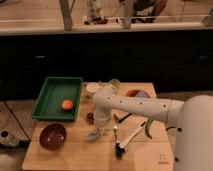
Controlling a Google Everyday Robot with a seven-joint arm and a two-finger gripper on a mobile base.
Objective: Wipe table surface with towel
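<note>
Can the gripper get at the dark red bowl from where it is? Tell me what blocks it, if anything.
Probably yes. The gripper is low over the table, right of the bowl. Only bare wood lies between them, and the green tray sits farther back.

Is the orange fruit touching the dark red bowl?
Apart. The camera view shows the orange fruit inside the green tray, the dark red bowl outside on the table; the gripper hangs beside them.

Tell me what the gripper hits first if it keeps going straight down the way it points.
The gripper points down at the towel lying on the table, so it likely meets the towel first; whether they already touch is unclear.
</note>
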